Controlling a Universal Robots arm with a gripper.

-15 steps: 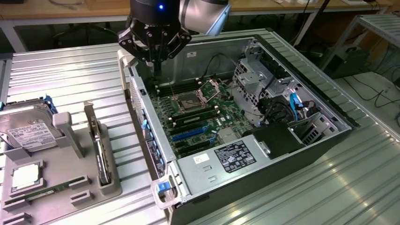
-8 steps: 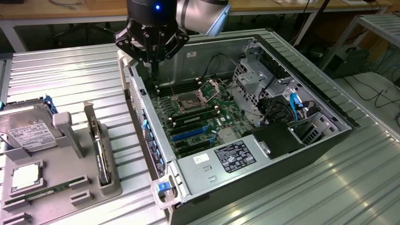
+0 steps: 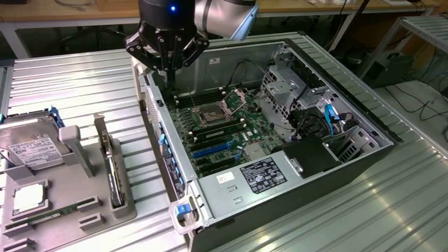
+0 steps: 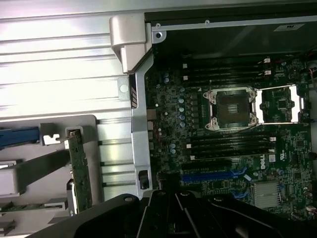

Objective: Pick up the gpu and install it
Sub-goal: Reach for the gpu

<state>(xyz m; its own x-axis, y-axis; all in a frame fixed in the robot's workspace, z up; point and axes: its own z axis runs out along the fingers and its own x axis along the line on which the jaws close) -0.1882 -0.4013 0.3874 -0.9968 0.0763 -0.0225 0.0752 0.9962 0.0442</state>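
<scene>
Far out from the claw (image 3: 169,79), toward the exterior view's left, a hard drive (image 3: 28,149) and a long memory stick (image 3: 49,214) lie in a grey holder (image 3: 133,207). Closer to the claw but well apart from it, the gpu (image 3: 110,168) stands on edge in a slot of that holder, untouched.

The claw is closed tight with nothing between its fingers, hanging above the rear corner of the open computer case (image 3: 336,68). I judge that closed fingers brought down on the thin upright card would knock or tip it rather than take it. A pinch on its narrow top edge may let it swing. The green memory stick could also be mistaken for it.

The case's rear wall (image 3: 150,105) rises between claw and holder, so a low sideways pass would probably strike it. Beneath the claw and on toward the exterior view's right lies the motherboard (image 3: 238,126), with an open processor socket (image 3: 210,113) and blue slots (image 3: 213,149). A tilted card could jam in a slot or scrape the socket. Farther right, the power supply (image 3: 263,176) and loose cables (image 3: 329,118) crowd that side.
</scene>
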